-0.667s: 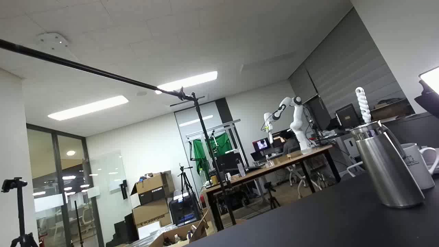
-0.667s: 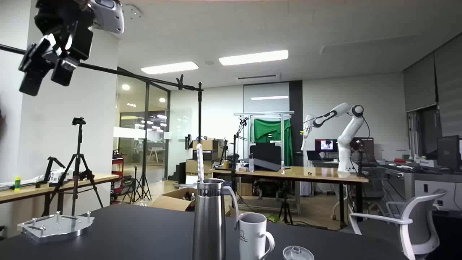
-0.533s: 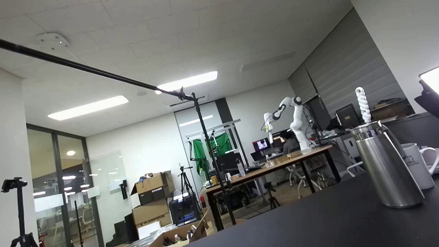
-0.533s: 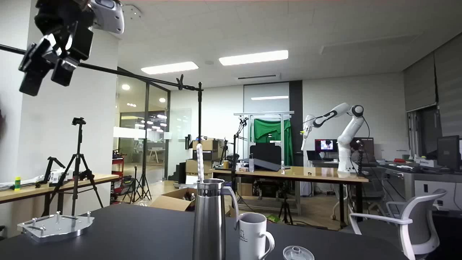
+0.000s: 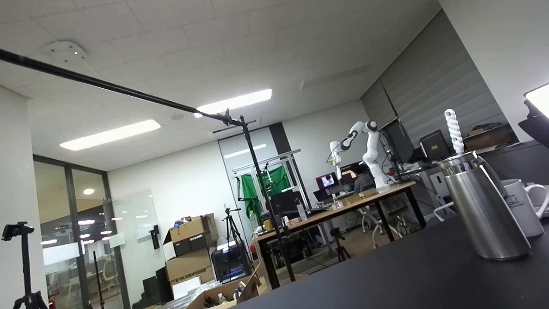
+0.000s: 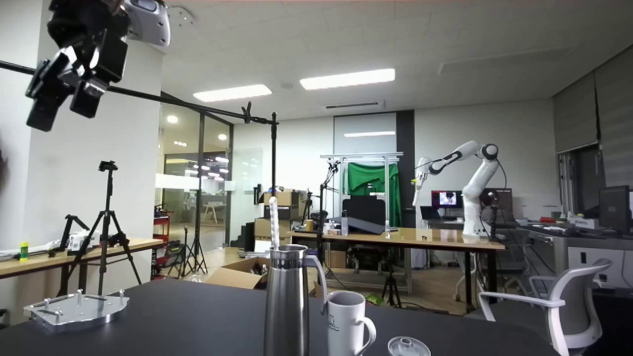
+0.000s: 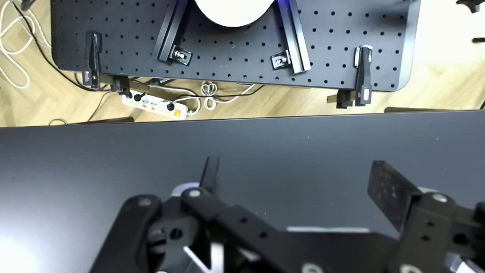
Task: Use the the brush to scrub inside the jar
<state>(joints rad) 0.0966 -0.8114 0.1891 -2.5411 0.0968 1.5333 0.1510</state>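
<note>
The brush shows as a white twisted handle in both exterior views. It stands up out of the mouth of the jar, leaning against the rim; its lower part is hidden inside. The jar, a tall brushed-metal cylinder with a handle, stands upright on the dark table in both exterior views. My gripper is high at the upper left in an exterior view, well above the table and away from the jar. In the wrist view the gripper has its fingers wide apart with nothing between them.
A white mug stands close to the jar. A small clear lid lies to the right of the mug. A metal plate with posts lies at the table's left. The wrist view shows a black perforated base plate beyond the table edge.
</note>
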